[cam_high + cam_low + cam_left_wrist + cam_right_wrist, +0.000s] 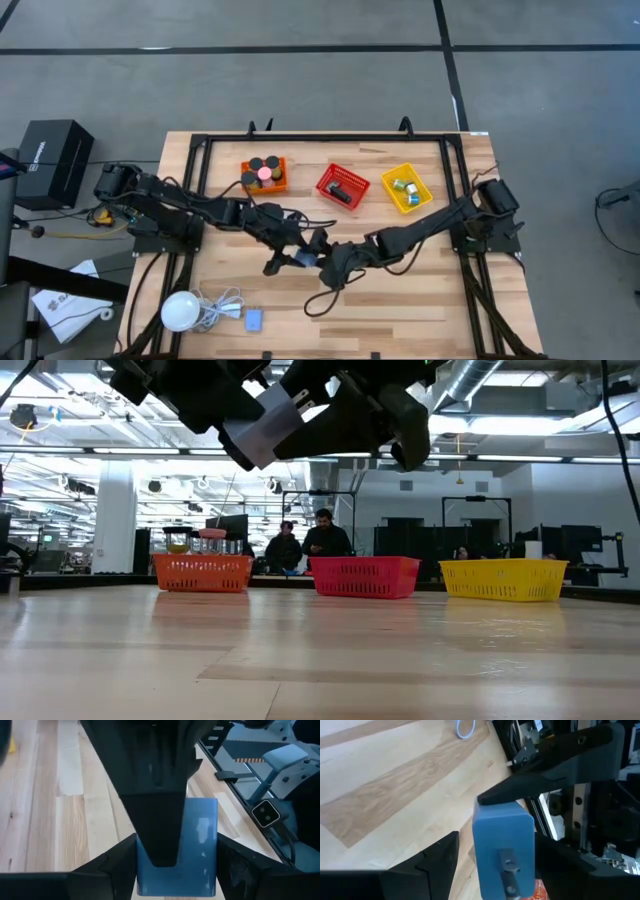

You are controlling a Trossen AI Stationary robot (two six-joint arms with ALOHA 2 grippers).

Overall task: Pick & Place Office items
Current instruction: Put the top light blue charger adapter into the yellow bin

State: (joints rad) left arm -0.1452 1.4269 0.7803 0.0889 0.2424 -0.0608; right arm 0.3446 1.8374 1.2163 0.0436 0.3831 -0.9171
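A light-blue squarish piece (pixel 304 259) hangs in the air over the middle of the table, between both grippers. My left gripper (pixel 292 256) comes at it from the table's left and is shut on it. My right gripper (pixel 322 262) comes from the right and is open, its fingers standing on either side of the same piece (pixel 502 835). A small metal clip (pixel 507 867) shows on the piece's end nearest the right wrist. The low view shows the piece (pixel 262 432) tilted, high above the table. A second light-blue piece (pixel 253 320) lies flat near the near edge. My left gripper pinches the light-blue piece between its two fingers, which lie against its two narrow side edges (pixel 210 870). It reaches in roughly level from the table's left. The piece is lifted clear of the table. My right gripper has one finger (pixel 160 820) lying across the piece's broad face. A gap shows beside its other finger (pixel 442 857). Whether it touches the piece, I cannot tell.
Along the far side stand an orange basket (pixel 281 184) with black cylinders and a pink one, a red basket (pixel 330 192) with a flat black rectangle, and a yellow basket (pixel 419 182) with tiny blocks. A white bulb with cable (pixel 180 310) lies near-left. People stand beyond the table.
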